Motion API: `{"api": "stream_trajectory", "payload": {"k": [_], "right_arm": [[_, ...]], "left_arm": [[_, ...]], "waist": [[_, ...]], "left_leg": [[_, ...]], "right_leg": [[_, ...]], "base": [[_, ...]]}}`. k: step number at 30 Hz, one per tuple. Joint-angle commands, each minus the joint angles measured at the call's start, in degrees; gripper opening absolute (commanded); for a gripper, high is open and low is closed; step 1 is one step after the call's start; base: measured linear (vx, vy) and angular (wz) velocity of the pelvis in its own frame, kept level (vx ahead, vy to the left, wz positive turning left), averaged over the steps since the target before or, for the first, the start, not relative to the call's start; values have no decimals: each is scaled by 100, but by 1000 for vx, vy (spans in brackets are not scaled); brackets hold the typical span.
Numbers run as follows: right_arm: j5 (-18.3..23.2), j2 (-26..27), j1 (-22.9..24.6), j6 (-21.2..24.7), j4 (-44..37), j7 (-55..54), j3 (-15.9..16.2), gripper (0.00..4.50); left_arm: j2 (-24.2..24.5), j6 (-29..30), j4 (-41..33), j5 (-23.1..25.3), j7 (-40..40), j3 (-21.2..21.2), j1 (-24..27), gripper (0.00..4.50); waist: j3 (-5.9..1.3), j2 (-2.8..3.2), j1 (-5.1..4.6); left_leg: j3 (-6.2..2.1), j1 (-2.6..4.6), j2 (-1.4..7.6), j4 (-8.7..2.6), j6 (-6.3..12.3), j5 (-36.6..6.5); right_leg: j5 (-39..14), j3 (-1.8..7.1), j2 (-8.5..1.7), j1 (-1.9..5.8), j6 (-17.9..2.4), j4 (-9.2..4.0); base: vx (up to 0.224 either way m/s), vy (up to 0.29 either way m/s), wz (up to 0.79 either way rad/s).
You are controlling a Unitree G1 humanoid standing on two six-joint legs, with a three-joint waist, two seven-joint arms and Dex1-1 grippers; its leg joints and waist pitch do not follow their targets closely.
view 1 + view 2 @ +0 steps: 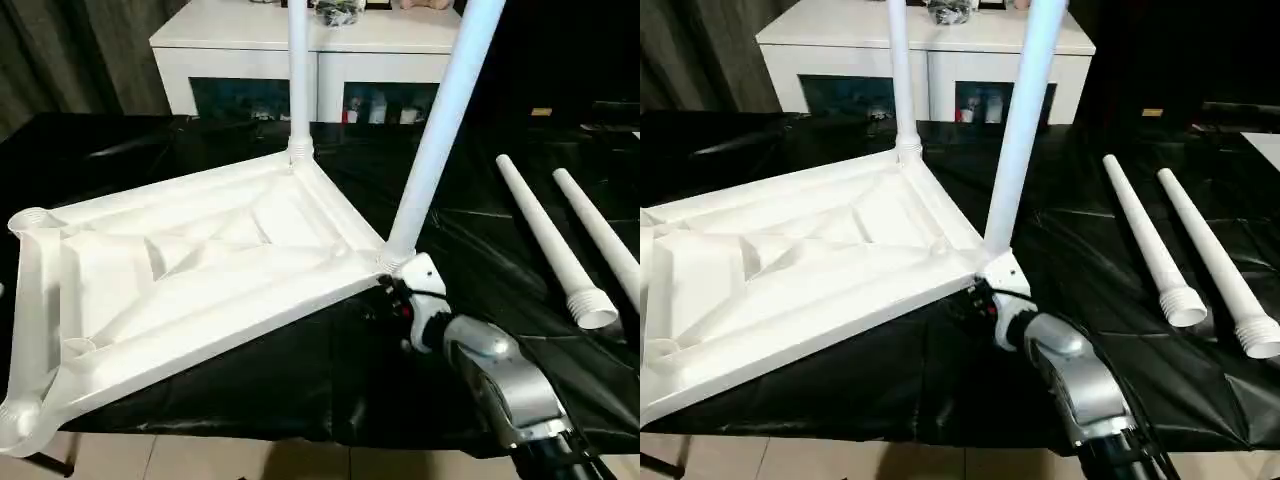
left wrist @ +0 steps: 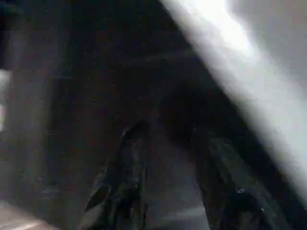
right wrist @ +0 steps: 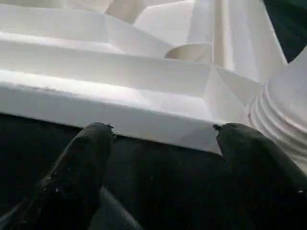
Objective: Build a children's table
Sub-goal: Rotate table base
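The right end effector (image 3: 160, 136) stands wide open and holds nothing; its two black fingers (image 3: 79, 167) point at the long edge of the top (image 1: 200, 270), just beside the corner socket where a leg (image 1: 440, 130) is screwed in. In the head views this end effector (image 1: 395, 295) is low at that near right corner, in front of the silver forearm (image 1: 500, 385). The left end effector (image 2: 168, 182) has its fingers partly apart with nothing between them, over a dark surface with a blurred white shape beside it. The top lies upside down on the black table (image 1: 330, 390), ribbed side up, and its near left corner hangs past the table edge. A second leg (image 1: 297, 75) stands in the far corner socket. Two loose legs (image 1: 545, 235) lie side by side on the table to the right, well apart from the top. Behind the table is a white cabinet (image 1: 300, 60).
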Motion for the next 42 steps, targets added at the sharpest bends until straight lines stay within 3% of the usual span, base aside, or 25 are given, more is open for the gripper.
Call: {"api": "stream_trajectory", "payload": {"k": [1,6,8,9,10,11,14,16,20,24,28,32,38,42], "right_arm": [[-91,79,-173,-95,274,-116,-13,385],[-154,313,-501,-312,922,-268,-16,385],[-168,403,-638,-361,1134,-307,-10,385],[-168,403,-638,-361,1134,-307,-10,385],[-173,454,-714,-374,1221,-312,9,385],[-175,469,-736,-380,1247,-312,16,385],[-175,485,-769,-402,1296,-308,27,385],[-184,505,-796,-448,1370,-279,33,385],[-207,518,-806,-506,1443,-249,29,385],[-218,482,-766,-558,1436,-185,3,385],[-211,424,-729,-582,1379,-123,-6,385],[-199,375,-674,-573,1284,-70,-7,385],[-189,207,-485,-569,1026,60,-67,385],[-183,-42,-227,-512,660,154,-122,385]], "left_arm": [[-74,231,-399,-215,-378,-205,57,166],[-69,464,-978,-436,-926,-523,207,166],[-59,590,-1355,-584,-1214,-655,293,166],[-59,590,-1355,-584,-1214,-655,293,166],[-46,728,-1754,-739,-1433,-771,381,166],[-40,766,-1898,-797,-1518,-814,415,166],[-28,831,-2123,-877,-1653,-871,470,166],[-44,976,-2573,-1084,-1922,-1014,525,166],[-22,802,-3002,-1307,-2341,-1236,593,166],[-189,564,-3710,-1730,-3056,-1826,654,166],[-635,507,-3661,-1733,-3004,-2125,332,166],[-814,394,-3581,-1661,-3006,-2309,157,166],[-1239,110,-3426,-1519,-2944,-2676,-219,166],[-1571,-232,-3316,-1419,-2872,-2998,-444,166]], "waist": [[-260,148,-28],[-252,137,-33],[-246,122,-16],[-246,137,-20],[-250,104,-16],[-254,111,-17],[-246,118,-15],[-242,101,-31],[-247,98,-43],[-253,110,-74],[-250,110,-85],[-259,82,-138],[-285,108,-130],[-292,82,-111]], "left_leg": [[-79,160,181,-552,-363,-2340],[-92,133,170,-555,-347,-2337],[-65,167,173,-544,-344,-2376],[-81,133,172,-552,-342,-2339],[-69,139,170,-549,-326,-2311],[-87,124,182,-555,-332,-2275],[-67,143,166,-549,-318,-2282],[-77,113,162,-562,-323,-2290],[-73,100,158,-555,-299,-2200],[-58,106,154,-541,-296,-2146],[-41,123,147,-530,-302,-2137],[-53,75,133,-520,-268,-2040],[-29,97,137,-480,-205,-1739],[-37,48,137,-483,-147,-1605]], "right_leg": [[-1385,202,-236,85,-1119,-350],[-1571,205,-239,99,-1128,-348],[-1588,212,-219,63,-1129,-362],[-1581,206,-226,96,-1129,-340],[-1595,207,-222,93,-1093,-345],[-1565,209,-239,115,-1104,-323],[-1629,205,-213,83,-1092,-345],[-1708,202,-220,113,-1045,-342],[-1718,204,-215,123,-1038,-345],[-1544,198,-197,122,-1112,-327],[-1627,203,-197,125,-1101,-342],[-1653,194,-198,174,-1065,-339],[-1302,193,-178,179,-1156,-320],[-1133,185,-187,242,-1175,-304]], "base": [[0,0,0],[0,0,0],[0,0,0],[0,0,0],[0,0,0],[0,0,0],[0,0,0],[0,0,0],[0,0,0],[0,0,0],[0,0,0],[0,0,0],[0,0,0],[0,0,0]]}}
